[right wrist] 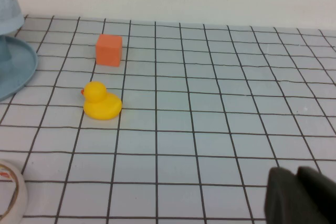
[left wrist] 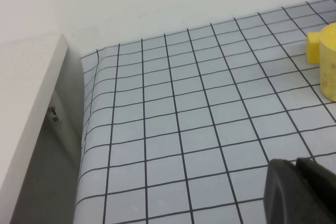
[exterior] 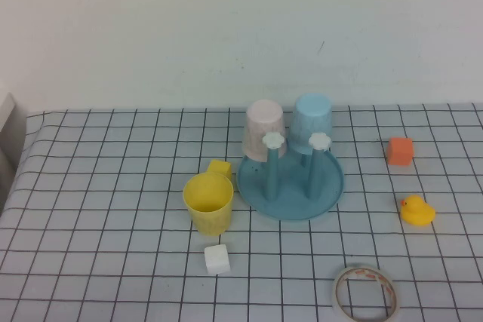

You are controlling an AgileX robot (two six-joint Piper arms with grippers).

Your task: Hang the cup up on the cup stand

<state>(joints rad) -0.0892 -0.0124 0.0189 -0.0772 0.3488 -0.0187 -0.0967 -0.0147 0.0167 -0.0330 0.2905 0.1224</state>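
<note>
Standing upright, cup [exterior: 208,202]: mouth up, just left of the stand [exterior: 329,186], not touching it.
Stand: pink cup [exterior: 263,130] and blue cup [exterior: 312,121] hang upside down on its back pegs.
My left gripper [left wrist: 297,191]: closed, empty, well left of the stand.
My right gripper [right wrist: 297,196]: closed, empty, right of the stand and the duck [right wrist: 101,102].

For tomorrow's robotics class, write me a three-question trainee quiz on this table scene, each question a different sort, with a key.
1. True or false: the yellow cup hangs on the cup stand.
2. Which cups sit inverted on the pegs? A pink and blue; B pink and yellow; C none.
3. Fill in: the left gripper and right gripper, both low at their wrist views' edge, are ___.

Key: 1 false, it stands upright on the table; 2 A; 3 shut.
</note>
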